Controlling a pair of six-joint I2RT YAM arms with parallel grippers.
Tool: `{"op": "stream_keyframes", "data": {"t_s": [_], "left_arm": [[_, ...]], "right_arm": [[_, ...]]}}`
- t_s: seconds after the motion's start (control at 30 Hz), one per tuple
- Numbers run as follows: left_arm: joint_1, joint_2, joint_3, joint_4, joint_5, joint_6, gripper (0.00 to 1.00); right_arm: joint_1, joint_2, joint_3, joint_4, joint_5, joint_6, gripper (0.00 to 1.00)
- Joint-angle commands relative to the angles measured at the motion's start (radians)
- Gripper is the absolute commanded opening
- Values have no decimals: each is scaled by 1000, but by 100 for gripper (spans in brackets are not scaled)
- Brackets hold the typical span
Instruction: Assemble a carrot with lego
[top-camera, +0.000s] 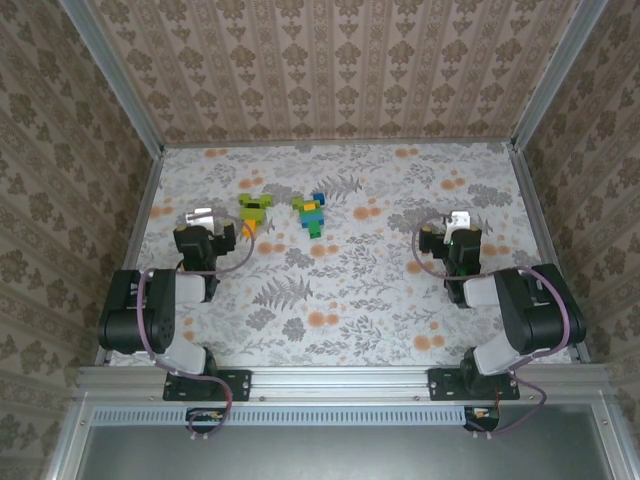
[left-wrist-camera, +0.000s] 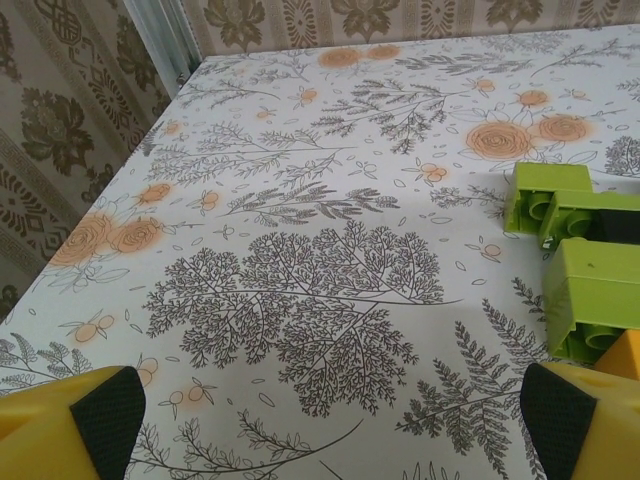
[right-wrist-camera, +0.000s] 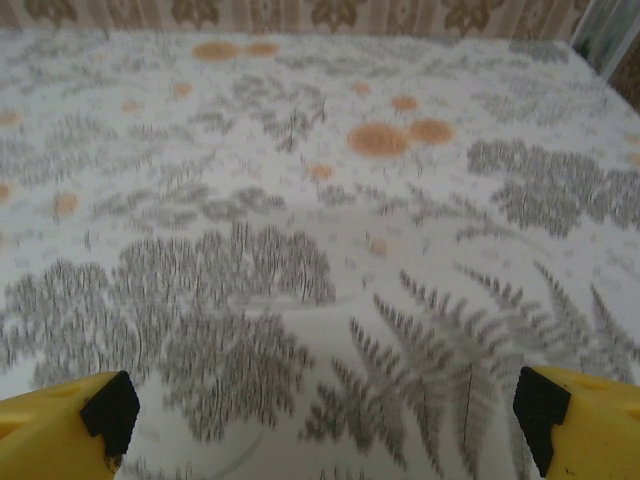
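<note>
The carrot (top-camera: 254, 210) lies on the table at the back left, lime-green bricks spread at its far end and a small orange brick (top-camera: 250, 228) at its near end. My left gripper (top-camera: 205, 224) hovers just left of it, open, with nothing between its fingers. In the left wrist view the lime-green bricks (left-wrist-camera: 580, 255) lie at the right edge, just beyond the right fingertip (left-wrist-camera: 556, 412), and the left gripper (left-wrist-camera: 330, 420) stands over bare tablecloth. A second lego cluster (top-camera: 312, 213) of blue, lime and dark green bricks lies right of the carrot. My right gripper (top-camera: 458, 228) (right-wrist-camera: 325, 410) is open over bare cloth.
The table carries a floral cloth (top-camera: 340, 290) and is fenced by a metal frame (top-camera: 135, 200) with patterned walls on three sides. Both arms are reaching forward from their bases at the near edge.
</note>
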Motion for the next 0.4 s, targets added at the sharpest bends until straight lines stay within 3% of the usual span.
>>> {"op": "stream_keyframes", "data": {"t_s": [0.0, 0.37], "left_arm": [[7, 0, -6, 30, 16, 14, 100], [4, 0, -1, 21, 75, 42, 100]], "right_arm": [[-18, -7, 40, -19, -71, 27, 100], [-19, -6, 39, -14, -71, 26, 100]]}}
